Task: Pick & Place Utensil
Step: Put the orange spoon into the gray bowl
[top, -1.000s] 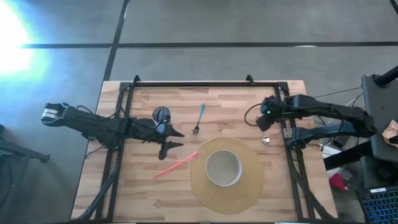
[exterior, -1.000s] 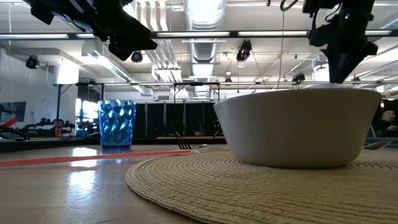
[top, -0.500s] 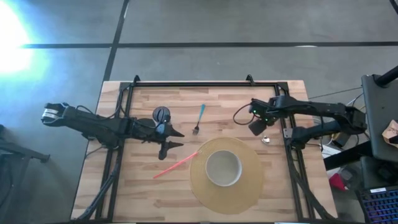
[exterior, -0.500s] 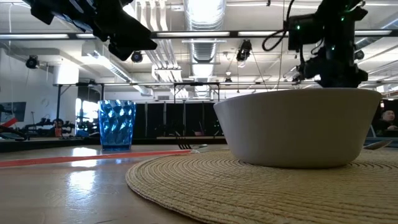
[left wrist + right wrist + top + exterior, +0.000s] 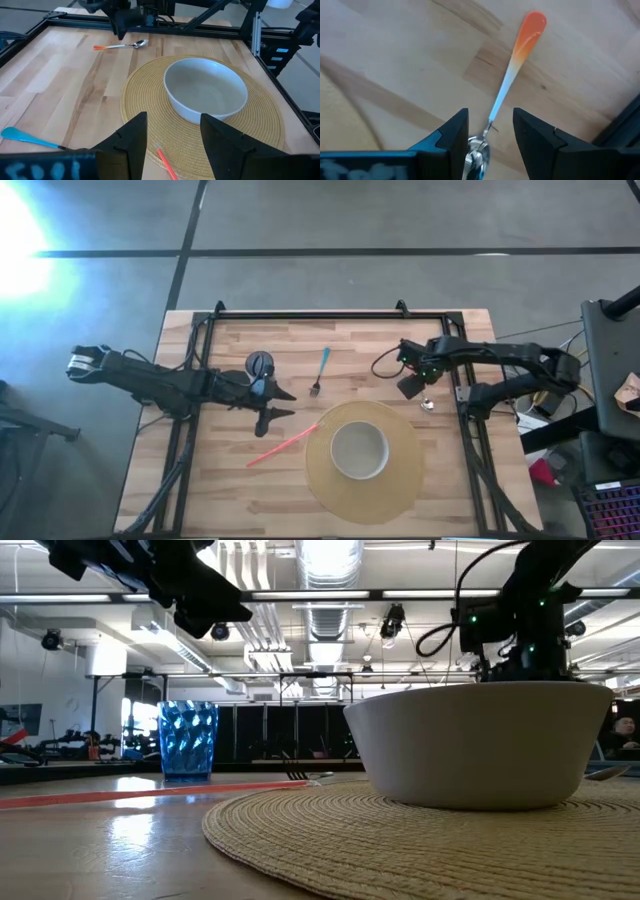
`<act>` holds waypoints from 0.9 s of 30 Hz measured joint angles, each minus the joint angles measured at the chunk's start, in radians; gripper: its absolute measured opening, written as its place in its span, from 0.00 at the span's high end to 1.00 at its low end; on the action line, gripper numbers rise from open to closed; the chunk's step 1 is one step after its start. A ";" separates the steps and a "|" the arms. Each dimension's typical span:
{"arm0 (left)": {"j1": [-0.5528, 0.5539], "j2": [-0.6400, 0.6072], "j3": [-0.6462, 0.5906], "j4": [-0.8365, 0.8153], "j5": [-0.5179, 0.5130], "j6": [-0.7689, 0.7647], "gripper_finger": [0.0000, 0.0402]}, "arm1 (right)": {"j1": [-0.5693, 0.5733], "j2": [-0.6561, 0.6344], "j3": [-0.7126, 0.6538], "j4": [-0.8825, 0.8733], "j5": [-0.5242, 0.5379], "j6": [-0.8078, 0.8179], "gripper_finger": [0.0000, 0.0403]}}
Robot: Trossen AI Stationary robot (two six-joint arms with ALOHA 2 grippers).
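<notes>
Spoon [image 5: 512, 70] with an orange-tipped handle lying flat on the wooden table [image 5: 240, 480] beside the woven placemat [image 5: 400, 480], the right gripper [image 5: 490, 132] poised above it with fingers spread astride its neck, untouched; left gripper [image 5: 274, 404] waiting, fingers parted, near the blue cup [image 5: 260, 364].
</notes>
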 joint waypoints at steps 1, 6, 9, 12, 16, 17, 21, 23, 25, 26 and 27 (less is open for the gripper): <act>0.000 0.000 -0.001 0.000 0.000 0.000 0.57 | -0.004 0.005 -0.007 0.006 0.000 0.000 0.62; 0.000 0.000 -0.005 0.000 0.000 0.000 0.57 | -0.017 0.031 -0.031 0.036 -0.002 -0.005 0.62; 0.000 0.000 -0.006 0.000 0.000 0.000 0.57 | -0.021 0.051 -0.039 0.059 -0.002 -0.008 0.62; 0.000 0.000 -0.006 0.000 0.000 0.000 0.57 | -0.024 0.076 -0.049 0.097 -0.001 -0.009 0.62; 0.000 0.000 -0.006 0.000 0.000 0.000 0.57 | -0.024 0.111 -0.053 0.124 0.001 -0.012 0.62; 0.000 0.000 -0.006 0.000 0.000 0.000 0.57 | -0.024 0.121 -0.053 0.124 0.002 -0.012 0.62; 0.000 0.000 -0.006 0.000 0.000 0.000 0.57 | -0.024 0.149 -0.053 0.135 0.003 -0.013 0.62; 0.000 0.000 -0.006 0.000 0.000 0.000 0.57 | -0.025 0.158 -0.051 0.136 0.003 -0.013 0.62; 0.000 0.000 -0.006 0.000 0.000 0.000 0.57 | -0.032 0.163 -0.050 0.136 0.002 -0.017 0.62; 0.000 0.000 -0.006 0.000 0.000 0.000 0.57 | -0.036 0.164 -0.050 0.136 0.001 -0.017 0.62; 0.000 0.000 -0.006 0.000 0.000 0.000 0.57 | -0.041 0.164 -0.050 0.136 -0.001 -0.018 0.62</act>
